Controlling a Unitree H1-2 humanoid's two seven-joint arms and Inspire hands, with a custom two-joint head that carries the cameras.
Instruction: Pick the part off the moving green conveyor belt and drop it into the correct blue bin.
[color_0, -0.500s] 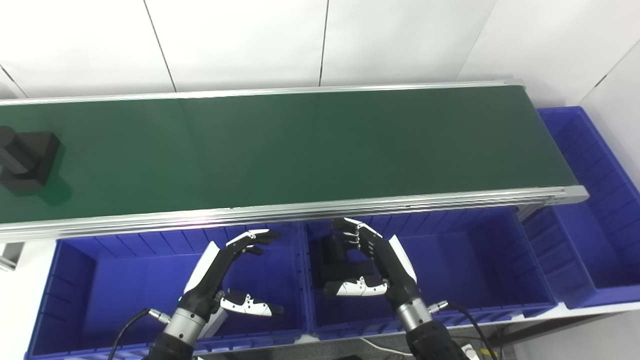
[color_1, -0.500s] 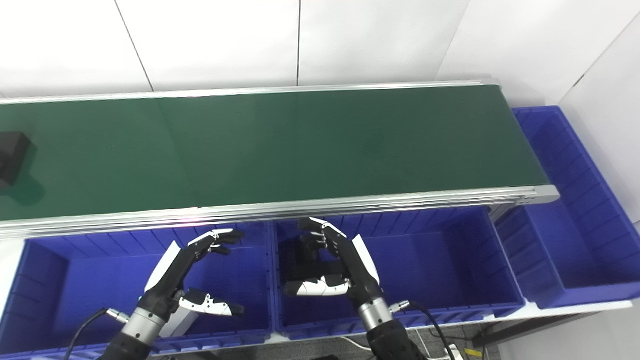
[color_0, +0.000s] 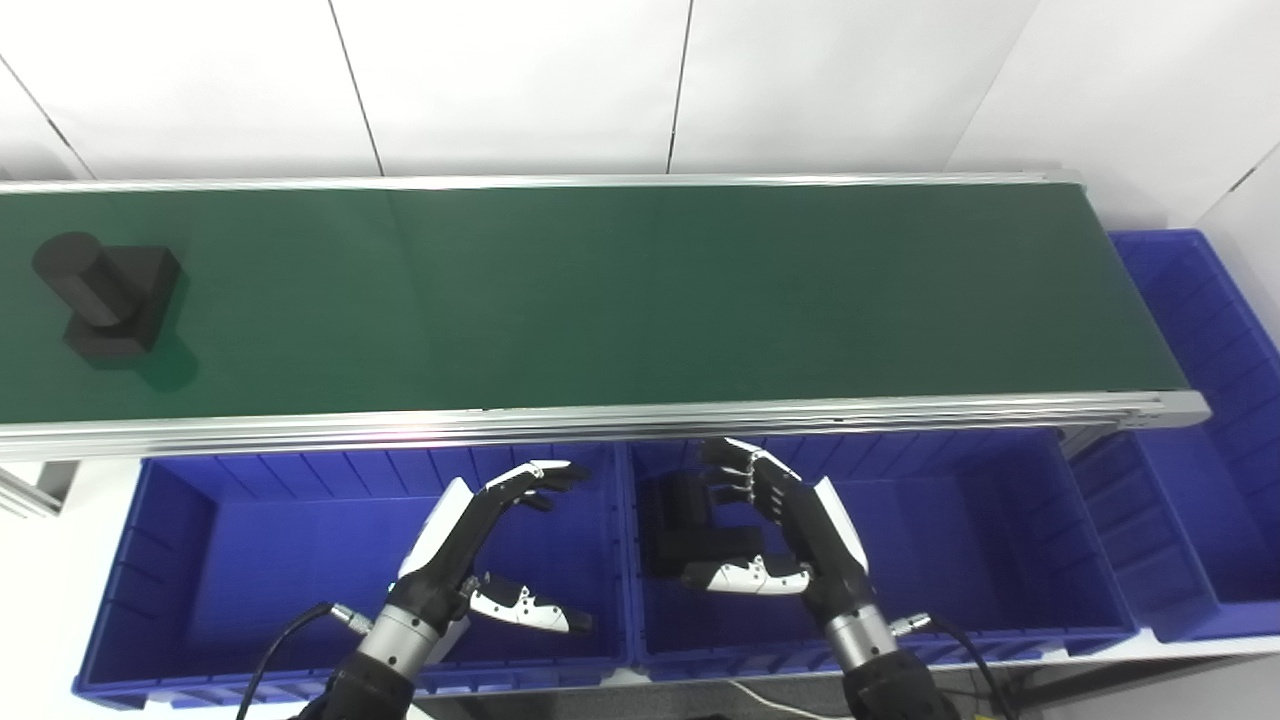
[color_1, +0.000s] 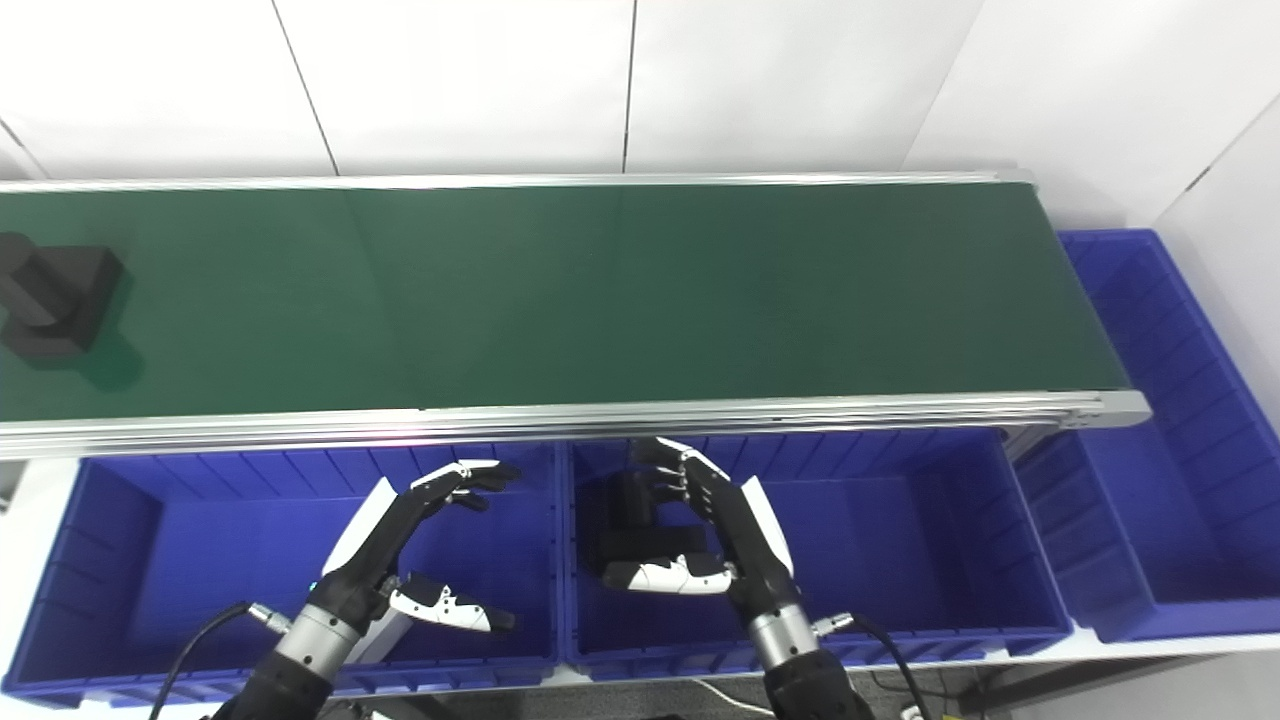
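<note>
While both of your hands wait low over the blue bins, a black part rides the green conveyor belt, far out to the left of your left hand and well beyond it, near the belt's left end. It looks like a dark cylinder on a blocky base.

Your left hand hangs over the left bin, fingers and thumb spread apart, holding nothing. Your right hand hangs over the middle bin, fingers also apart and curved, empty as far as can be seen. Just to its left, touching the bin floor, lies another black part, so one piece appears already sorted. A third bin sits far to the right of your right hand.

By this view, the belt part is not yet picked: reaching, grasping and dropping it remain.
</note>
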